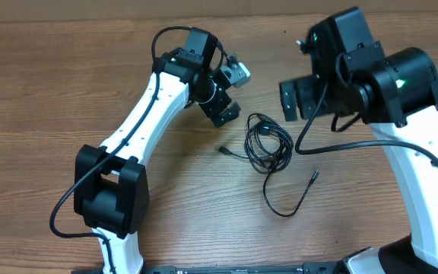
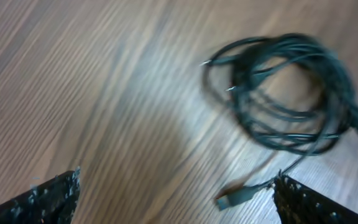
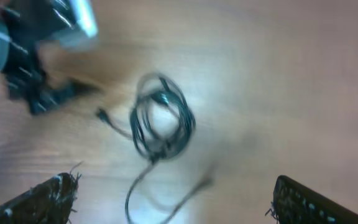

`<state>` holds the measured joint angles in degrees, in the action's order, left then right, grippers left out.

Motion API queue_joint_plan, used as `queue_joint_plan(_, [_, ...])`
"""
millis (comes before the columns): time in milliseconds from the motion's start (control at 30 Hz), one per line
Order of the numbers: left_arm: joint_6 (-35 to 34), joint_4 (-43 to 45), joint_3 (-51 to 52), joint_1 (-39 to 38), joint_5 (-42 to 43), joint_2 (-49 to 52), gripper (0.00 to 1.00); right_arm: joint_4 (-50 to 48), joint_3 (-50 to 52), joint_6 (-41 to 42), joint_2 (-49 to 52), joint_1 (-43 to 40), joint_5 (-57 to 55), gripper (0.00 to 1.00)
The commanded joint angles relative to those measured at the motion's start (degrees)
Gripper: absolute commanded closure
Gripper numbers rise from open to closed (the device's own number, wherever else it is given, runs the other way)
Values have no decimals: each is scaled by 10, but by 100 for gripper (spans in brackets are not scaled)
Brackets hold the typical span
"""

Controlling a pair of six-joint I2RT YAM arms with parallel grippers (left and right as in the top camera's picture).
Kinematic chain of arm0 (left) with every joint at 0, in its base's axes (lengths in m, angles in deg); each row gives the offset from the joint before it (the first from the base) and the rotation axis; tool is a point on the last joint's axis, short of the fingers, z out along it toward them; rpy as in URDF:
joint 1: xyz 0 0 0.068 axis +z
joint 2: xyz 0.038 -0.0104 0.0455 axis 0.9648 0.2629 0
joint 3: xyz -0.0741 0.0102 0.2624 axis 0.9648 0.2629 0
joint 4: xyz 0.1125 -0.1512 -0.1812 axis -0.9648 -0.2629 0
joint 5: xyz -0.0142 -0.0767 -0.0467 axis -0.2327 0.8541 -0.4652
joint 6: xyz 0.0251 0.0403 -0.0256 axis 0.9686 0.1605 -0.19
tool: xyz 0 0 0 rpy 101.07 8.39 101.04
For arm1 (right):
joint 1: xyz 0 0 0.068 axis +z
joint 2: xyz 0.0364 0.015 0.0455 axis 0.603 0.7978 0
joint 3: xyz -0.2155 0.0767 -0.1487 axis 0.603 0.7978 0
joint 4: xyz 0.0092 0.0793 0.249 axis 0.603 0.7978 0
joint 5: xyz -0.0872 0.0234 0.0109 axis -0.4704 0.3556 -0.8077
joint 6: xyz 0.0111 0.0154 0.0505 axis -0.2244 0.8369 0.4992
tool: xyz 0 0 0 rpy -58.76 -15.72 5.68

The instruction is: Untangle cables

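Two arms up, both with nothing in hand.

Overhead: the cables [image 1: 268, 141] lie as one small loose coil mid-table, between the left gripper [image 1: 220, 113] and the right gripper [image 1: 299, 99]. Neither touches it. A short tail [image 1: 223, 150] pokes out left of the coil. A long tail [image 1: 315, 176] loops toward the near side and ends to the right.

Left wrist: jaws spread wide, empty. The coil sits far right of the gap, and a plug end [image 2: 232, 199] lies just beside the finger [image 2: 316, 205] at the view's right edge. Too blurred to separate strands.

Right wrist: jaws also wide, empty, with the coil roughly centred beyond the gap. Blurred too.

My read is that this is the approach to a first grab. I'd pinch one free tail close to its plug, hold the coil's rim with the other arm, then draw outward slowly so the loops slide open instead of cinching. I'd avoid grabbing mid-bundle.
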<state>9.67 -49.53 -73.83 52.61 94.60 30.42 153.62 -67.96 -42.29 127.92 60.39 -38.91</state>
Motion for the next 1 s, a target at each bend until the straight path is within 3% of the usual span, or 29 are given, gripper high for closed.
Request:
queue_joint_plan(0, [-93,-23,-44,-5,-73,-21,0,18,34,93,2,-8,-20,0])
queue_joint_plan(267, [-93,-54,-83,-17,-71,-113,1,2,208,55,-73,37,36,0])
queue_joint_plan(600, [-93,-69,-83,-17,-71,-228,0,-203,557,99,-276,83,159,0])
queue_joint_plan(767, [-99,-80,-83,-17,-71,-238,0,-247,629,97,-251,84,174,0])
queue_joint_plan(967, [-117,-92,-83,-17,-71,-238,1,-269,631,93,-129,86,156,0])
